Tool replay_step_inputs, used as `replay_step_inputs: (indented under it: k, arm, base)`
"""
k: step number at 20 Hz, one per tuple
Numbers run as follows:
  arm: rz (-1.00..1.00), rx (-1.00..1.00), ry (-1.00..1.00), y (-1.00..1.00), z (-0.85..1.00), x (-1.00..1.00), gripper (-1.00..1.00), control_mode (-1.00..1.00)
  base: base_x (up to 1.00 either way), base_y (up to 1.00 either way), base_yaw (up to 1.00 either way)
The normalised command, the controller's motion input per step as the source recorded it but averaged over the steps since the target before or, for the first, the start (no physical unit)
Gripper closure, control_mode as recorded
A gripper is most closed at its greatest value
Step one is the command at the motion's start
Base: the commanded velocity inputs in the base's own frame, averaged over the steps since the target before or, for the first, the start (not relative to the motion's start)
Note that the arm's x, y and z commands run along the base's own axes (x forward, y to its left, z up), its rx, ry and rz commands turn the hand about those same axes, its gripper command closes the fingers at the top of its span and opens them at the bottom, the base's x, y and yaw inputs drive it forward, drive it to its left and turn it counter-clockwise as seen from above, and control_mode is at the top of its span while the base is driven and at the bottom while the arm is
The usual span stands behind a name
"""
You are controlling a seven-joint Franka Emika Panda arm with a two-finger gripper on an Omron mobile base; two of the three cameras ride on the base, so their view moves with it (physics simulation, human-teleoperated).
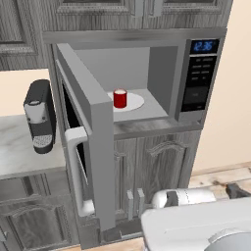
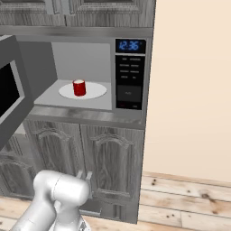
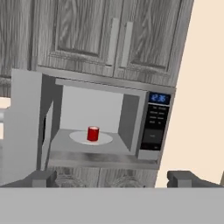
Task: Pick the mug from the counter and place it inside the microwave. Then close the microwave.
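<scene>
The red mug (image 1: 120,98) stands upright on the white round plate (image 1: 135,103) inside the microwave (image 1: 201,73), apart from the gripper. The right base view also has the mug (image 2: 79,87) in the microwave (image 2: 131,76). The microwave door (image 1: 93,137) is swung wide open to the left, its pale bar handle (image 1: 73,166) facing out. In the hand view my gripper (image 3: 116,179) is open and empty, well back from the microwave (image 3: 155,127), with the mug (image 3: 92,133) straight ahead and a dark fingertip (image 3: 43,178) low on each side. The counter (image 1: 19,147) lies left of the door.
A black coffee machine (image 1: 39,115) stands on the counter just left of the open door. Grey wood-grain cabinets (image 2: 99,158) sit below the microwave and others (image 3: 100,35) above it. A beige wall (image 2: 194,90) flanks the right, over a wooden floor (image 2: 189,198).
</scene>
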Motion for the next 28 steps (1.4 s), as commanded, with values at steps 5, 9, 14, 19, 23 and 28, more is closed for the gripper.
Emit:
replay_step_inputs:
  k: [5,9,14,19,23,28]
  arm:
    - [-0.2,-0.09,0.0,0.82,-0.16,0.39,-1.0,-1.0]
    - [-0.21,-0.11,0.0,0.87,-0.31,0.3,-1.0,-1.0]
    - [-0.21,-0.12,0.0,0.75,-0.28,0.33,-1.0,-1.0]
    - [-0.25,-0.12,0.0,0.58,-0.24,0.42,-1.0,-1.0]
    - [-0.28,-0.1,0.0,0.31,-0.28,0.4,-1.0,-1.0]
    - [-0.28,-0.09,-0.01,0.26,-0.29,0.4,-1.0,-1.0]
  base:
    - [0.0,0.0,0.0]
    - [0.0,0.0,0.0]
    - [0.0,0.0,0.0]
    - [0.0,0.0,0.0]
    - [0.0,0.0,0.0]
    - [0.0,0.0,0.0]
